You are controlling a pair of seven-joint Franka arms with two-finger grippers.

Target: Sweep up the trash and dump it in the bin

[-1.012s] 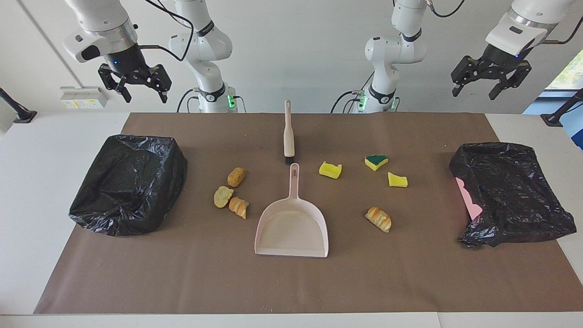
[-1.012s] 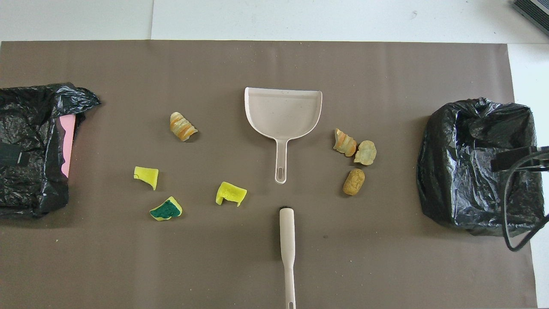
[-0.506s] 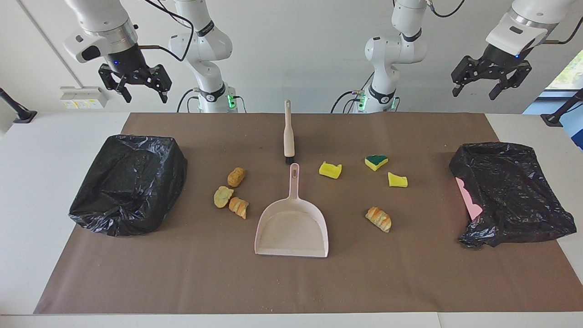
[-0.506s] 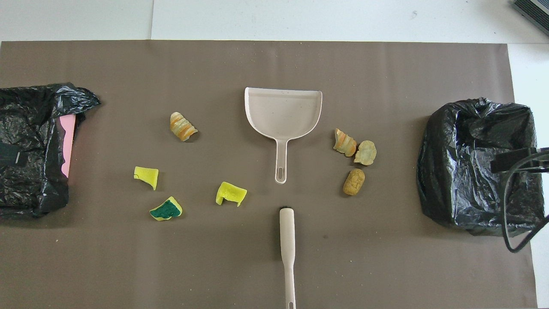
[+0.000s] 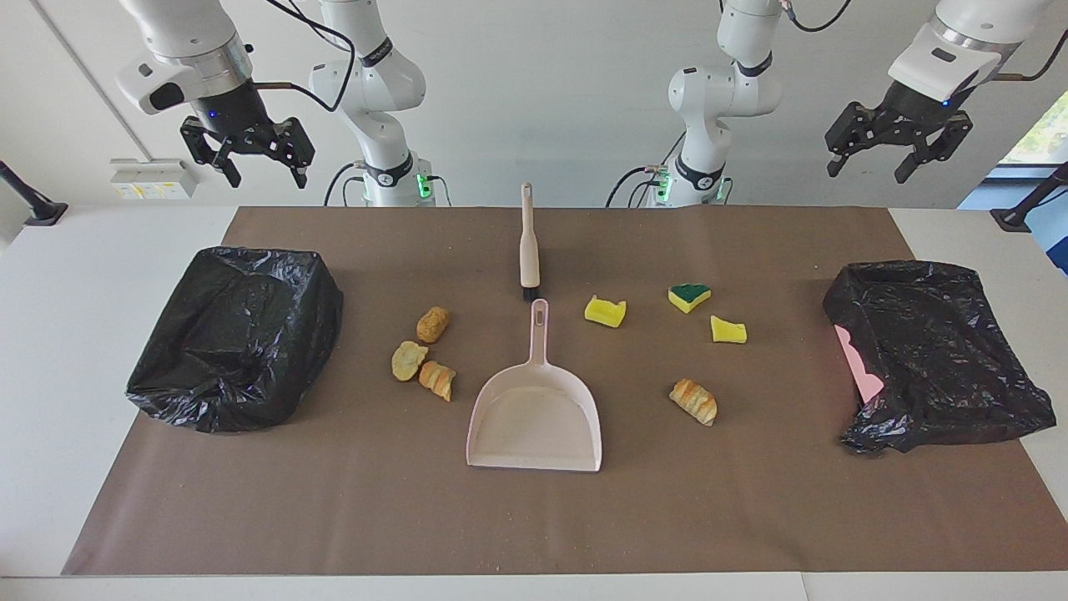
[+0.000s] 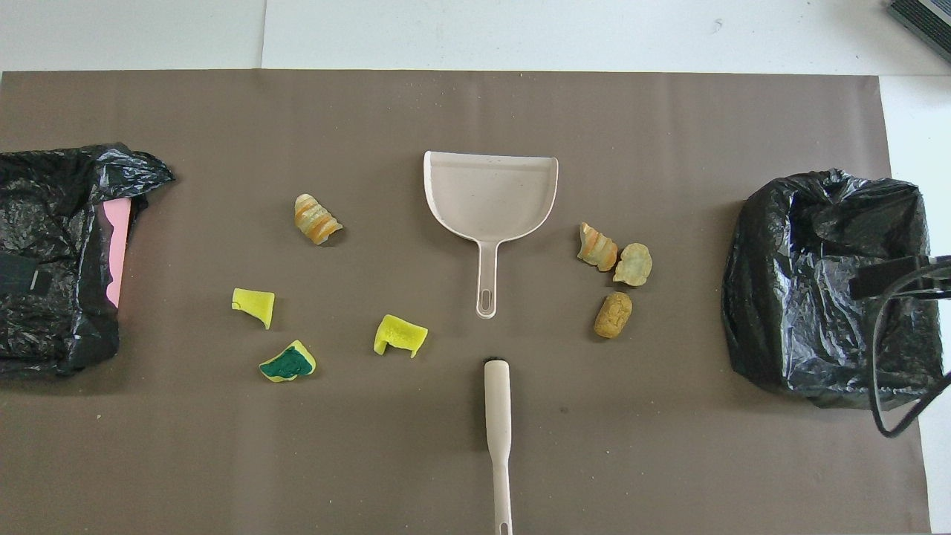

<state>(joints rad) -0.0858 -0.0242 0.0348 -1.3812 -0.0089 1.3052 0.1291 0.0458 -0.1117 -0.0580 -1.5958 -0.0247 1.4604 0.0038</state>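
Several pieces of trash lie on the brown mat. Three bread-like pieces (image 5: 432, 324) (image 6: 614, 314) cluster beside the dustpan toward the right arm's end, and one more (image 5: 693, 401) (image 6: 317, 219) lies toward the left arm's end. Two yellow sponge chunks (image 5: 605, 311) (image 5: 728, 330) and a green-topped one (image 5: 689, 296) (image 6: 287, 362) lie there too. The pale pink dustpan (image 5: 534, 417) (image 6: 490, 193) lies mid-mat, handle toward the robots. My right gripper (image 5: 264, 174) is open, high over the right arm's end of the table. My left gripper (image 5: 868, 169) is open and high too.
A beige brush (image 5: 528, 246) (image 6: 498, 423) lies nearer to the robots than the dustpan, in line with its handle. A bin lined with a black bag (image 5: 238, 334) (image 6: 825, 290) stands at the right arm's end, another (image 5: 934, 351) (image 6: 52, 253) at the left arm's end.
Both grippers have stayed still. Nothing on the table has moved.
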